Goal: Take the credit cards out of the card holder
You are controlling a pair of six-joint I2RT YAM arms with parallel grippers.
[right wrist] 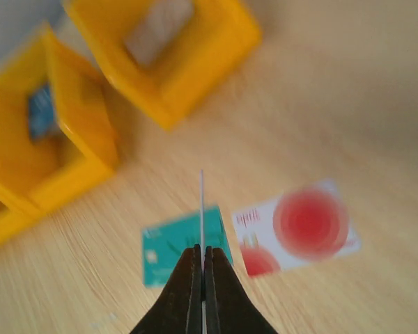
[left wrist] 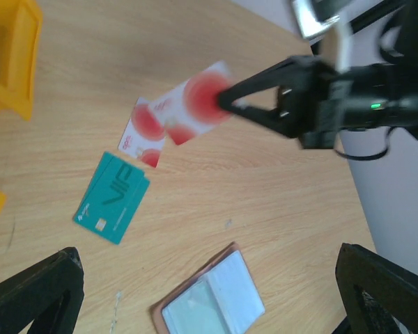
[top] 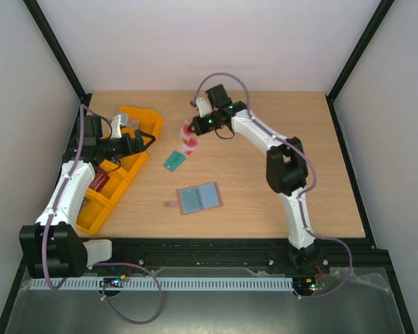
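Observation:
The card holder (top: pixel 197 198) lies open on the table with its grey-blue inside up, and it also shows in the left wrist view (left wrist: pixel 216 303). A teal credit card (top: pixel 173 161) (left wrist: pixel 111 198) (right wrist: pixel 174 250) lies flat beyond it. Beside that lies a white-pink card with a red round mark (top: pixel 189 147) (left wrist: pixel 143 132) (right wrist: pixel 299 229). My right gripper (top: pixel 193 127) (right wrist: pixel 203 248) is shut on another white-pink card (left wrist: pixel 195 101), held above the table and seen edge-on (right wrist: pixel 202 202) from its wrist. My left gripper (top: pixel 145 139) (left wrist: pixel 207 254) hangs open and empty over the bin's edge.
Orange plastic bins (top: pixel 125 170) (right wrist: pixel 174 62) (left wrist: pixel 10 59) stand along the left side of the table with small items inside. The black frame posts and white walls enclose the table.

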